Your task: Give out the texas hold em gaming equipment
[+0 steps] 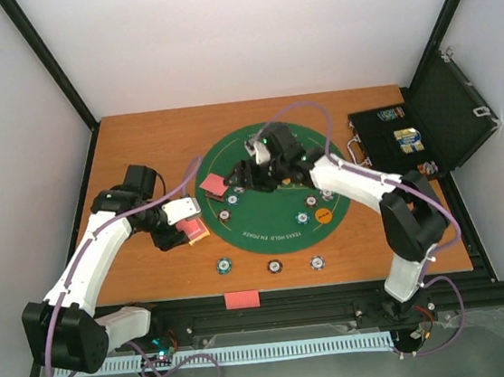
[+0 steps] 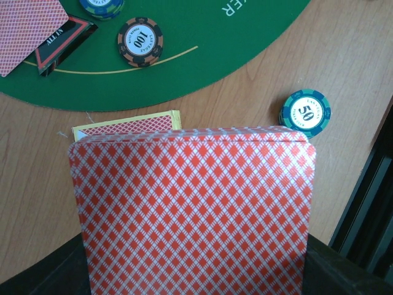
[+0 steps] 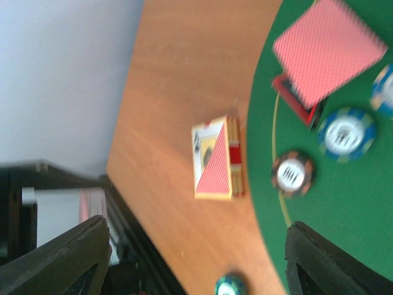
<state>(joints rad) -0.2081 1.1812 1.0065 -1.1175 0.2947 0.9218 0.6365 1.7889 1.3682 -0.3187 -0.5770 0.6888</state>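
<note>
Dealing was the step in hand, as I judged it. My left claw (image 1: 181, 217) was clenched on a thick stack of pink-red, diamond-patterned playing cards (image 2: 190, 209), held over the wooden worktop (image 2: 350, 67) just off the round green felt mat (image 2: 264, 43). My right claw (image 3: 196, 258) hung over the mat's left part, its dark fingers spread wide with nothing between them.

Near it a single card of the same back (image 3: 328, 49) lay face down, partly over a black triangular marker button with a red border (image 2: 61, 44). The next move, I reckoned, called for the right claw to pinch one thin, slippery card off the stack without dragging a second.

A brown-and-black striped round chip marked 100 (image 2: 140, 41) sat on the felt close by. A teal striped round chip marked 50 (image 2: 304, 113) lay on bare wood. A yellow-edged cardboard card box (image 3: 216, 158) lay flat beside the felt's rim, close under the stack.
</note>
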